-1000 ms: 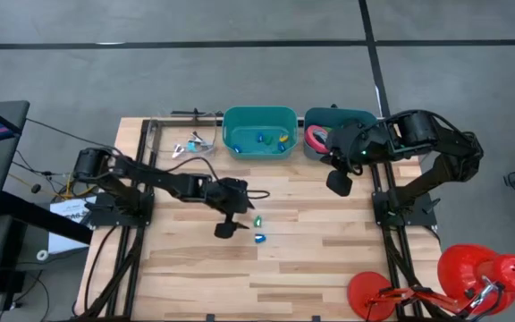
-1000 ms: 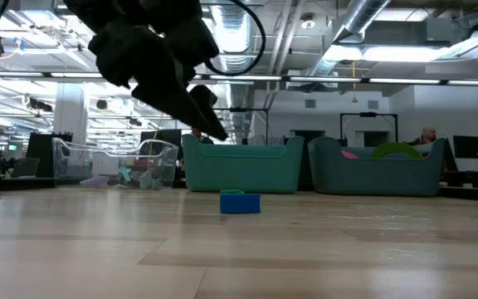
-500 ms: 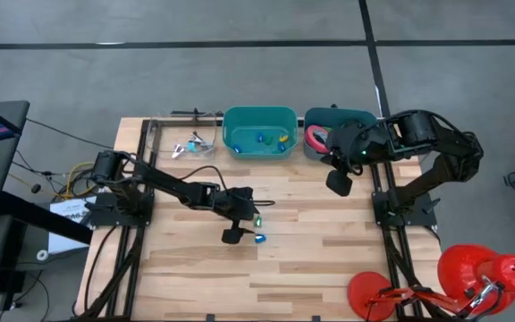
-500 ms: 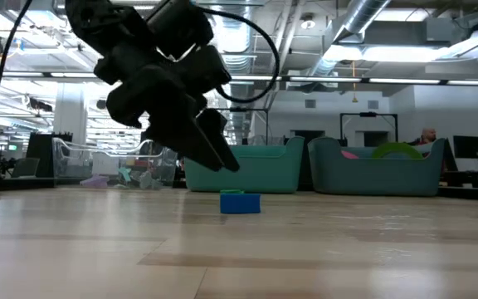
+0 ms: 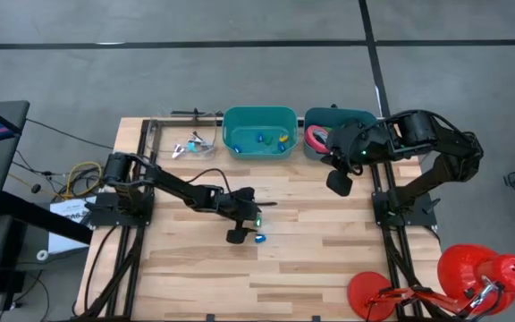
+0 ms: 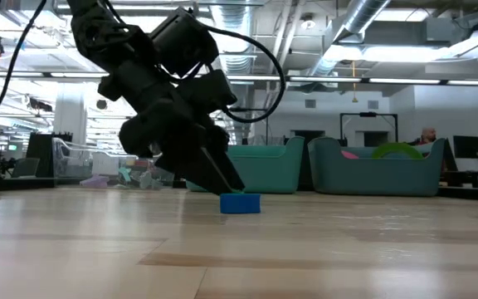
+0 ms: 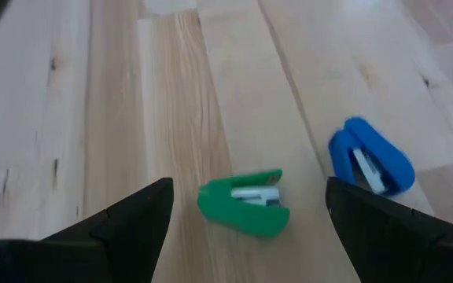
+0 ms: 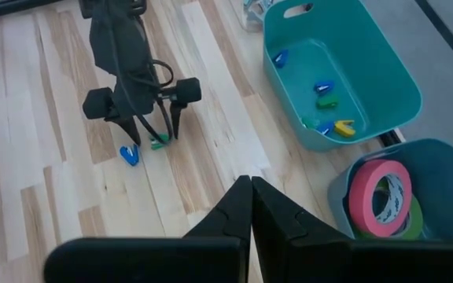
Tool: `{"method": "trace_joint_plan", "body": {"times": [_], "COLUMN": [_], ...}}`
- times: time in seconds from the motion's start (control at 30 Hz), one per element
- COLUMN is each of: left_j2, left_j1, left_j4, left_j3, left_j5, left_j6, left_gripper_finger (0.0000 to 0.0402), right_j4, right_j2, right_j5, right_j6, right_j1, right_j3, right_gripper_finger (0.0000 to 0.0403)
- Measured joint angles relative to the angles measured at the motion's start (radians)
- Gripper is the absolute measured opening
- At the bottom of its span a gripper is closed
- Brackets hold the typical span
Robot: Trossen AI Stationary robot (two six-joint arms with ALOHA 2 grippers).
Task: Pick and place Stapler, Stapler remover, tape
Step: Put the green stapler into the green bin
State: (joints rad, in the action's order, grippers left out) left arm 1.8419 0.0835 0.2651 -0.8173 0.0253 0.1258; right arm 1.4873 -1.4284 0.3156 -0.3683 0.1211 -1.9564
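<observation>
Your left gripper (image 7: 246, 206) was spread wide and empty, lowered over the green stapler (image 7: 244, 203), which lay on its side on the table (image 5: 329, 259) between the two fingers (image 7: 124, 224) and touched neither. The blue stapler (image 7: 370, 157) lay on the boards just beside the green one, outside the span of the fingers. In the high view both small staplers sat a little in front of the teal bin (image 5: 259, 131), with the green one (image 5: 257, 221) nearer the bin than the blue (image 5: 259, 238).

Your right gripper (image 8: 250, 206) was closed on nothing and hung beside the grey-blue bin (image 8: 415, 169), well apart from the teal bin's front. The pink tape (image 8: 382, 196) stood in that grey-blue bin with a green tape (image 8: 414, 222) behind it. Small coloured pieces (image 8: 326, 101) lay inside the teal bin.

The table was pale wooden planking. A clear plastic tray (image 5: 179, 143) with small items sat beside the teal bin, on the side away from the grey-blue one. The low view showed an open hall with ceiling ducts (image 6: 363, 25) behind the bins.
</observation>
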Motion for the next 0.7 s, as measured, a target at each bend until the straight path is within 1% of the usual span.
{"method": "trace_joint_plan", "body": {"times": [0.17,0.27,0.53,0.7], "left_j2": [0.007,0.015,0.015,0.015], "left_j1": [-0.001,-0.001,-0.002,-0.001], "left_j4": [0.001,0.005,0.006,0.006], "left_j3": [0.000,0.000,0.000,0.000], "left_j5": [0.000,-0.022,-0.036,-0.037], "left_j6": [0.001,0.007,0.008,0.008], "left_gripper_finger": [0.0323,0.0323,0.0323,0.0305], "right_j4": [0.001,0.001,0.001,0.001], "right_j2": [0.000,0.000,0.000,0.000], "right_j5": [0.000,0.000,0.000,0.000], "right_j6": [0.000,0.000,0.000,0.000], "right_j1": [0.000,0.000,0.000,0.000], "right_j3": [0.000,0.000,0.000,0.000], "right_gripper_finger": [0.0001,0.0001,0.0001,0.0000]}}
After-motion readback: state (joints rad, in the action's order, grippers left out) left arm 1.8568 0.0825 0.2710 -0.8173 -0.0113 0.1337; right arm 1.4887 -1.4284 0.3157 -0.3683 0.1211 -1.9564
